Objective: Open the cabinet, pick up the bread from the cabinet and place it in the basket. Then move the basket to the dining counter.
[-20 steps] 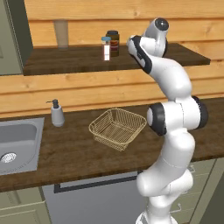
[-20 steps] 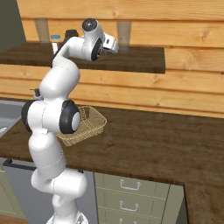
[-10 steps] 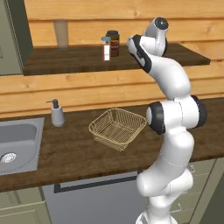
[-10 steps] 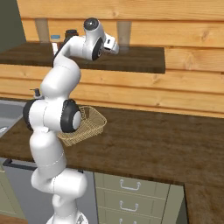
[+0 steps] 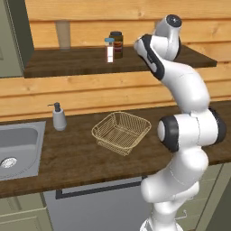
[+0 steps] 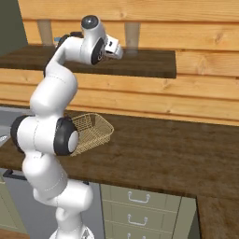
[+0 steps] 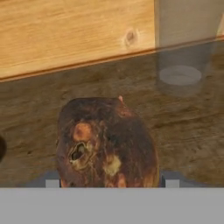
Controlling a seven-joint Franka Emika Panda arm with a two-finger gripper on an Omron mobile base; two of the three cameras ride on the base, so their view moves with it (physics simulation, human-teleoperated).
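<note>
The bread (image 7: 105, 140), a dark-brown rounded lump, is held in my gripper, lifted off the wooden cabinet shelf (image 7: 192, 127). My gripper (image 7: 112, 183) reaches into the cabinet (image 6: 140, 65) at shelf height, and its two fingertips (image 7: 52, 183) press against the bread's left and right sides. From the right base view the gripper (image 6: 115, 47) points along the shelf and the bread is hidden behind the hand. The tan wire-mesh basket (image 5: 121, 132) (image 6: 93, 133) stands empty on the counter below.
A clear glass (image 7: 183, 48) (image 6: 132, 36) stands just behind the bread. Farther left on the shelf are a dark lidded jar (image 5: 117, 43) and a small shaker (image 5: 109, 49). A soap dispenser (image 5: 58, 117) and a sink (image 5: 18, 144) are on the left of the counter.
</note>
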